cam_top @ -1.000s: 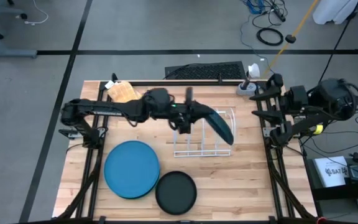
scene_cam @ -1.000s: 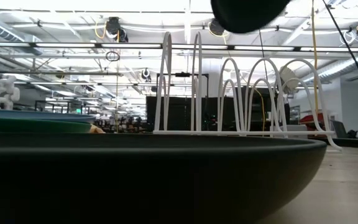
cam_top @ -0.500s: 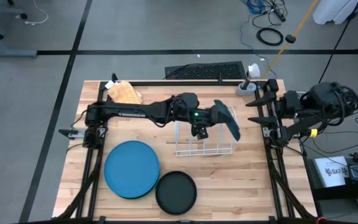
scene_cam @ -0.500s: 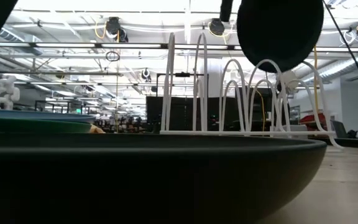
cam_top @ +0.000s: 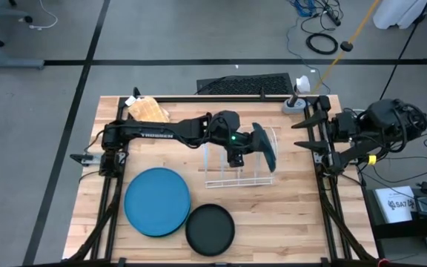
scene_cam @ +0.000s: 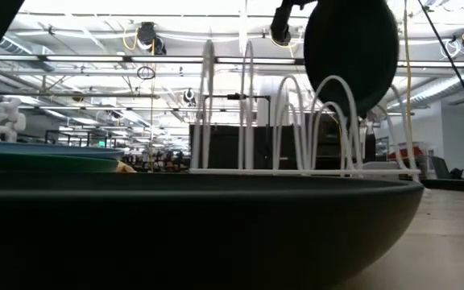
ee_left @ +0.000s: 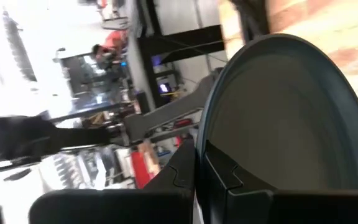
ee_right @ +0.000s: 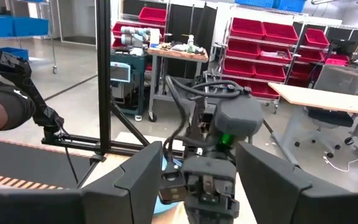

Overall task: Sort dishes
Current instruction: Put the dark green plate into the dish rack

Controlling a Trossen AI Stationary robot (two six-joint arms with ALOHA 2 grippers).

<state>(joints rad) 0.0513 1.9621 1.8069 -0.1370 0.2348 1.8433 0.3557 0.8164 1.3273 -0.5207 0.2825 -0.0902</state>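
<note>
My left gripper [cam_top: 247, 143] reaches over the white wire rack [cam_top: 237, 165] at the table's middle and is shut on the smaller dark teal plate [cam_top: 265, 147], which stands on edge above the rack's right end. In the low view the teal plate's [scene_cam: 351, 50] lower rim dips among the rack's hoops [scene_cam: 329, 121]; whether it touches them I cannot tell. The large blue plate [cam_top: 156, 200] lies at the near left, on top of the green plate [scene_cam: 47, 162]. The black plate [cam_top: 210, 229] lies flat at the near middle. My right gripper [cam_top: 304, 134] waits open at the right edge. My left gripper pinches the teal plate's rim [ee_left: 201, 138] between its two fingers, one finger on each face. The fingers [ee_left: 225, 174] come from the table's left, at the rim's upper left part [scene_cam: 308, 24]. The plate hangs on edge, nearly upright, below and right of the gripper.
A tan ridged block [cam_top: 148, 111] sits at the far left corner. A grey stand [cam_top: 295, 105] is at the far right corner. Bare wood lies right of the rack and at the near right.
My left gripper has gone toward the table's right and down over the rack with the teal plate. The plate has turned from slanting to nearly upright and sunk until its lower rim is among the hoops. The rack has shifted a little toward the table's left.
</note>
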